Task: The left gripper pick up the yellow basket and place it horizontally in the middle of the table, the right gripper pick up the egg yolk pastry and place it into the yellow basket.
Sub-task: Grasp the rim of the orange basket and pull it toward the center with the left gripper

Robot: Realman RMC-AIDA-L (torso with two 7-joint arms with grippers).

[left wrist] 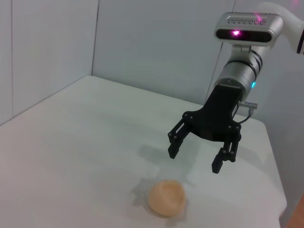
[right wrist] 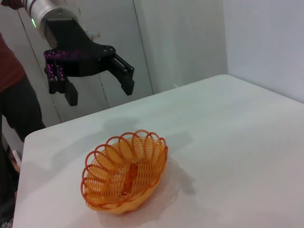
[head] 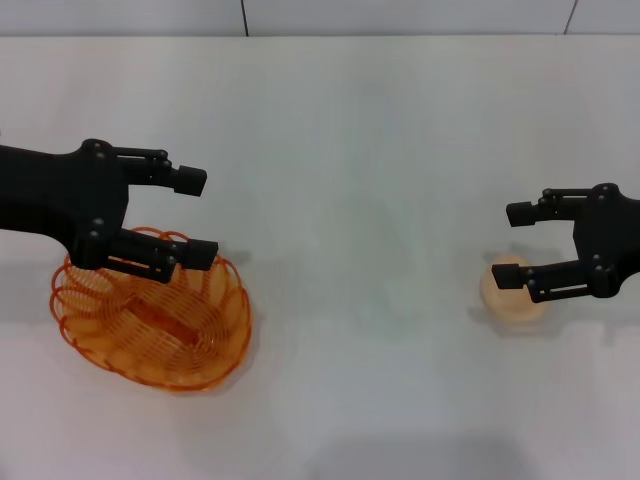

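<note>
The yellow basket lies empty on the white table at the front left. My left gripper is open and hovers above the basket's far right rim, apart from it. The right wrist view shows that gripper well above the basket. The egg yolk pastry sits on the table at the right. My right gripper is open and empty, just above and behind the pastry. The left wrist view shows that gripper hanging over the pastry without touching it.
The table's far edge meets a pale wall. A person in a dark red shirt stands past the table's left side. The table's right edge runs close to the pastry.
</note>
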